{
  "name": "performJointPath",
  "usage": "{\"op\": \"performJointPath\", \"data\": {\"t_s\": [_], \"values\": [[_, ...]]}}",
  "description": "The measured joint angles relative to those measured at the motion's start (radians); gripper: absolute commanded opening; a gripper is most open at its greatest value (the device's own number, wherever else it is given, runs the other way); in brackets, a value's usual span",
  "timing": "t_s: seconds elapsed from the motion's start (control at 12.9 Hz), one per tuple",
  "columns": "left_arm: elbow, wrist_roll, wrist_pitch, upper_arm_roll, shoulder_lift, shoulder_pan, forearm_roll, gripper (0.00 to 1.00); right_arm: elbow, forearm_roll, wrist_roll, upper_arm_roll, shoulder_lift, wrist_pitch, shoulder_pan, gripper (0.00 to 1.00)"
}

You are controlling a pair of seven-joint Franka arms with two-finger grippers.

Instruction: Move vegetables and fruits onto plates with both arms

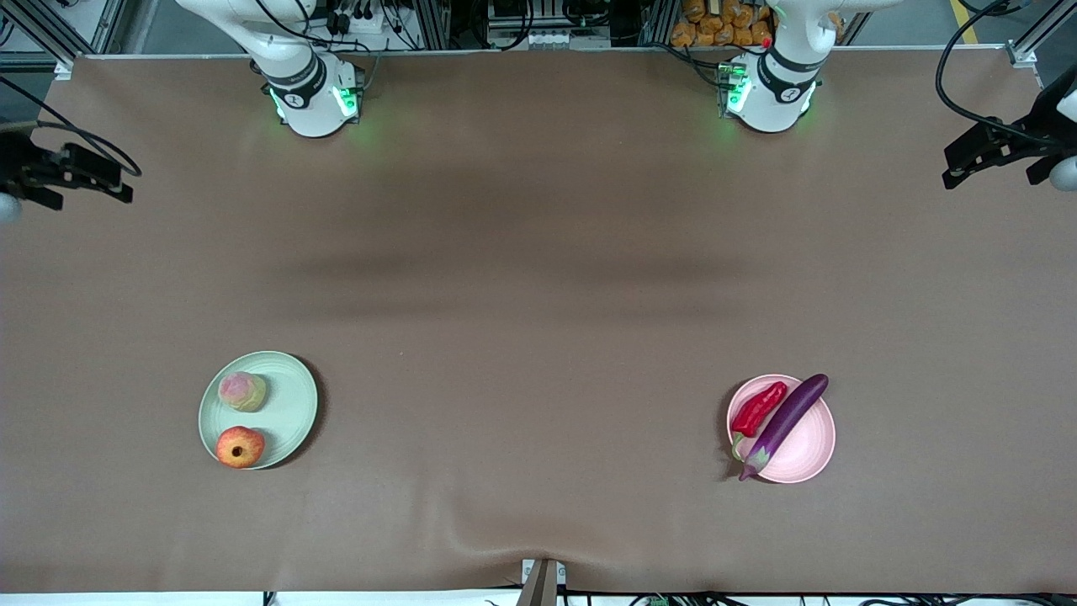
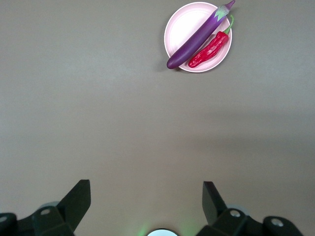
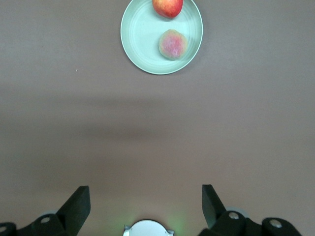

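Two plates sit loaded on the brown counter (image 1: 538,295), no label readable anywhere. The green plate (image 1: 290,412), toward the right arm's end, holds the peach (image 1: 242,391) and, nearer the front camera, the red fruit (image 1: 240,446). The pink plate (image 1: 808,450), toward the left arm's end, carries the eggplant (image 1: 784,425) and chili (image 1: 757,408) side by side, the eggplant overhanging the rim at both ends. The left end effector (image 2: 146,196) and right end effector (image 3: 145,196) hang high over bare counter near their bases, fingers spread wide, holding nothing.
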Motion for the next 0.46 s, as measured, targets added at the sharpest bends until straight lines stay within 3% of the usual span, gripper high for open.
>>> {"op": "performJointPath", "data": {"t_s": [0.46], "values": [[0.001,0.067,-0.019,-0.005,-0.021,-0.002,0.000,1.00,0.098,-0.016,0.054,-0.033,0.013,-0.062,0.063,1.00]]}}
